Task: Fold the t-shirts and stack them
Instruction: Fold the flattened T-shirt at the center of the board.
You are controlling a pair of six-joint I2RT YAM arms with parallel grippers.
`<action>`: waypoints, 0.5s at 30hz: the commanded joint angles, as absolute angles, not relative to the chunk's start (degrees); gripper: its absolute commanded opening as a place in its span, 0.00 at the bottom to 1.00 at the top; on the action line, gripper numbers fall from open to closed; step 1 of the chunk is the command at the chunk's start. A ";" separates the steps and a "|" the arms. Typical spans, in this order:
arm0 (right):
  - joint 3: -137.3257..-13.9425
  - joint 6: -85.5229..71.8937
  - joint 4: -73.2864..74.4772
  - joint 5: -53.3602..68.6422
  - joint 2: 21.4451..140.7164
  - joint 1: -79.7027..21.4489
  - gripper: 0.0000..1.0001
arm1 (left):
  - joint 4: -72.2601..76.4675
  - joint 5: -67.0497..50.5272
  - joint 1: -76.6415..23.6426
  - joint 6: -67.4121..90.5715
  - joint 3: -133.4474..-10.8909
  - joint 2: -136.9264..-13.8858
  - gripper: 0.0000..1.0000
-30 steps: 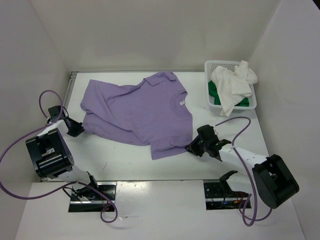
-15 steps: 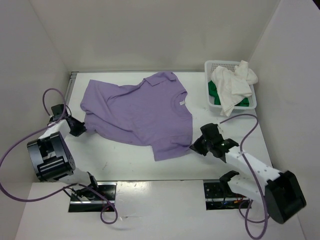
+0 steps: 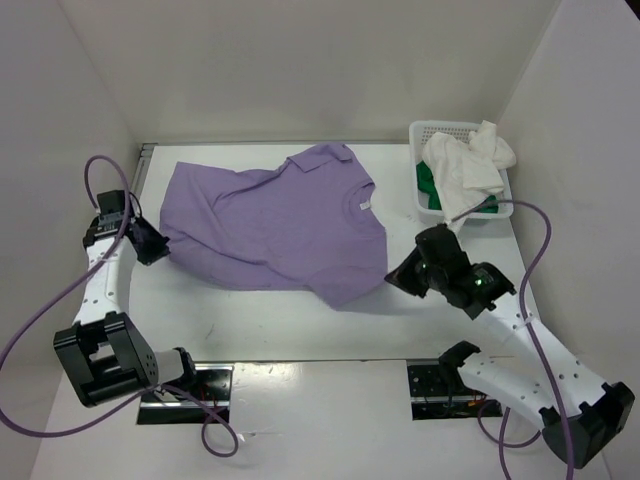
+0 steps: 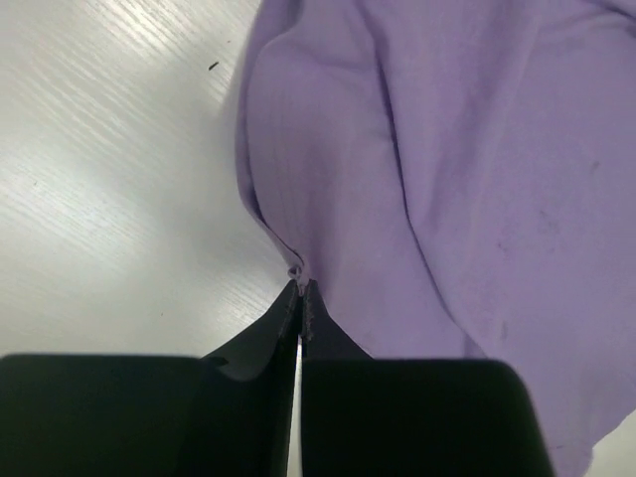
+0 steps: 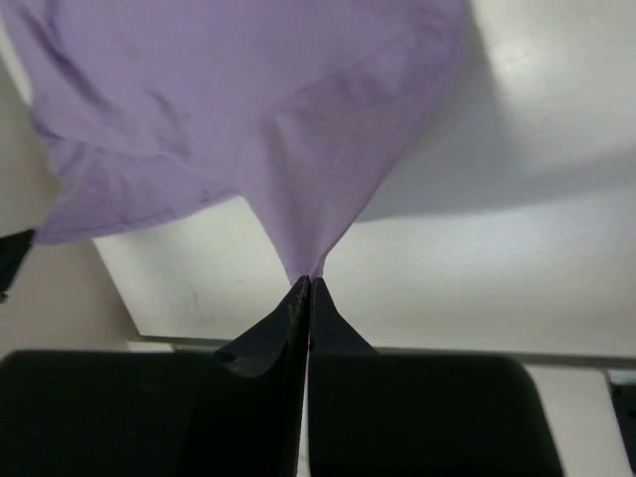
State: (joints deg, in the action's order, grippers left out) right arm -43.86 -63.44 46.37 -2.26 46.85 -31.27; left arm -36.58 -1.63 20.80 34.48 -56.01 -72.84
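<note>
Lavender t-shirt (image 3: 270, 225) lies spread mid-worktop (image 3: 250, 322). Left hand (image 3: 158, 250) pinches the near hem corner, right hand the near sleeve. Raise both evenly, keep the near side taut, and carry it over toward the far side.

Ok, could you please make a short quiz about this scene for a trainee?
1. True or false: the left gripper and the right gripper are each shut on the lavender shirt.
2. Which shirts lie in the basket? A) the white shirt and the green shirt B) two lavender ones C) none
3. Fill in: in the basket, the ___ shirt lies on top.
Key: 1 true; 2 A; 3 white.
</note>
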 commanded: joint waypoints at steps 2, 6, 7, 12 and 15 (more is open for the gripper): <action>-54.92 -57.14 47.12 -7.47 52.89 -30.68 0.00 | -44.73 1.66 20.39 32.26 -59.05 -71.19 0.00; -60.10 -50.56 39.56 -7.47 63.33 -27.17 0.00 | -45.35 5.62 20.39 32.42 -65.46 -76.27 0.00; -61.34 -49.49 37.64 -7.47 65.37 -26.55 0.00 | -44.66 5.62 20.39 32.43 -68.70 -77.25 0.00; -71.18 -44.04 32.70 -9.83 76.09 -24.62 0.00 | -40.26 -3.24 24.34 36.03 -73.56 -84.01 0.00; -76.01 -42.11 30.06 -10.45 82.95 -24.61 0.00 | -35.08 -3.96 24.87 38.84 -74.18 -85.77 0.00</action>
